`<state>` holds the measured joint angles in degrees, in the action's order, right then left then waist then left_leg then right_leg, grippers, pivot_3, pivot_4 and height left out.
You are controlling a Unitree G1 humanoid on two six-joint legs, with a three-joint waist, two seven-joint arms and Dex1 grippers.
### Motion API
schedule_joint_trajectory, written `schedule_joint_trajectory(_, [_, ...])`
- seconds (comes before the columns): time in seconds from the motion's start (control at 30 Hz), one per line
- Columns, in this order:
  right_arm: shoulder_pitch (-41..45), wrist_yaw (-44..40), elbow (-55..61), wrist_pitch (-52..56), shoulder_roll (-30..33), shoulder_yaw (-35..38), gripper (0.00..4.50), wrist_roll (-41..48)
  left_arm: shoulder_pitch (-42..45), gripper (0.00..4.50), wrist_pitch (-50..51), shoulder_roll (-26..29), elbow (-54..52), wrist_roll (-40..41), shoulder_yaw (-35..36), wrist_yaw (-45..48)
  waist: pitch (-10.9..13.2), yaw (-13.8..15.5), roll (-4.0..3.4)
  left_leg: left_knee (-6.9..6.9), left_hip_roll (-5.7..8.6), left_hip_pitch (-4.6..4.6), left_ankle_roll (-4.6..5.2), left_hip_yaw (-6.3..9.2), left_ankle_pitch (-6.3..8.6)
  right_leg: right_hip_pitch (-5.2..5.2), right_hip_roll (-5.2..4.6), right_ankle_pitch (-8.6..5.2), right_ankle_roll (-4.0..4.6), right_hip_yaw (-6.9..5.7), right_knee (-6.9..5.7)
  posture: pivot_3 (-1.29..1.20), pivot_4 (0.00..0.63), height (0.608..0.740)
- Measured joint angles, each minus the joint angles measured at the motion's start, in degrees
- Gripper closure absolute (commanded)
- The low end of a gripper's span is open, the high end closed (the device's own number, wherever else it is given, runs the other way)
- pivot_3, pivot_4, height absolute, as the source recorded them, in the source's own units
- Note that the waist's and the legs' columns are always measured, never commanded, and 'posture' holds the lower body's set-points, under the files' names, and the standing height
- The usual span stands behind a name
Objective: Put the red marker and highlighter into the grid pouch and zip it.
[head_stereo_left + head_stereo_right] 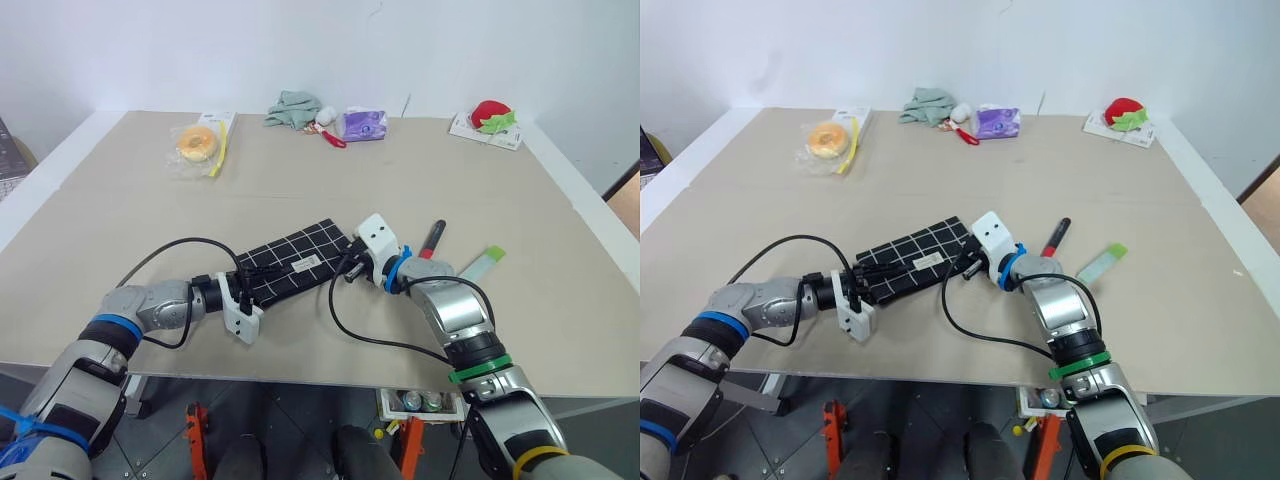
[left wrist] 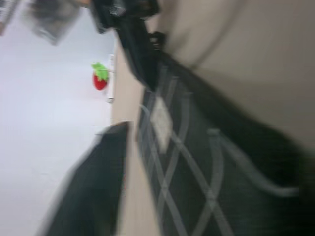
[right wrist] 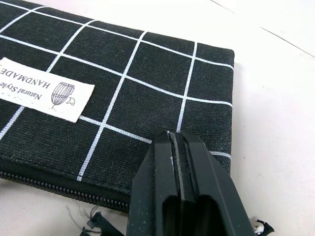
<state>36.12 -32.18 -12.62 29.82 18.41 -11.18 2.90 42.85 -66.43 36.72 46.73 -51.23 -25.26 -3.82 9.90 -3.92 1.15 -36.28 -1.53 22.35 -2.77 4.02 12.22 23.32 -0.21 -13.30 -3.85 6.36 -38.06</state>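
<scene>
Head-camera views are showing both forearms lying low over the table [image 1: 120, 200], reaching inward toward the grid pouch [image 1: 290, 262] from opposite ends. At its 8 o'clock end the left gripper [image 1: 243, 290] is meeting the fabric; whether its fingers are pinching it cannot be told. At the pouch's 3 o'clock end the right gripper [image 3: 179, 162] is resting with fingers pressed together against the zipper edge. The red marker [image 1: 432, 239] and highlighter [image 1: 481, 264] are lying at 3 o'clock of the pouch, beyond the right wrist.

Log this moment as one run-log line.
stage: gripping grid pouch | left gripper: at pouch's near-left end | right gripper: shut at its zipper end | red marker, highlighter: on table, outside
</scene>
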Motion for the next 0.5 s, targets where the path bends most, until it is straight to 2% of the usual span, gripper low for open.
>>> schedule_joint_trajectory(0.07, [-0.14,0.02,0.02,0.08,-0.01,0.05,4.5,0.0,0.69,4.36,-0.1,0.23,0.05,0.4,-0.28,-0.09,-0.1,0.02,-0.16,0.0,0.02,-0.03,0.0,0.0,0.0,-0.04,-0.02,0.0,0.0,0.0,0.0,0.0,0.15,0.734])
schedule_joint_trajectory(0.1, [-0.29,0.01,0.02,0.11,-0.01,0.05,4.5,0.0,0.85,4.48,-0.11,0.29,0.06,0.75,-0.27,-0.22,-0.19,0.03,-0.27,-0.01,0.02,-0.06,0.0,0.0,0.0,-0.07,-0.02,0.0,0.0,0.01,0.0,0.0,0.15,0.734])
schedule_joint_trajectory(0.37, [-1.39,0.0,0.72,-1.04,-0.17,0.91,4.5,0.53,0.51,4.48,0.1,0.37,0.14,4.39,-0.74,2.42,-0.31,-0.04,-0.47,0.01,0.01,-0.06,0.02,-0.02,-0.01,-0.05,0.0,-0.03,-0.01,0.01,0.0,0.0,0.15,0.734])
schedule_joint_trajectory(0.5, [-4.12,0.09,6.54,0.52,0.0,7.79,4.5,5.73,-0.3,4.48,1.0,0.23,-0.73,8.74,-0.39,6.48,-0.29,0.01,-0.48,0.05,0.03,0.09,0.0,-0.01,0.0,0.05,-0.05,-0.08,-0.05,0.01,0.03,0.0,0.15,0.734])
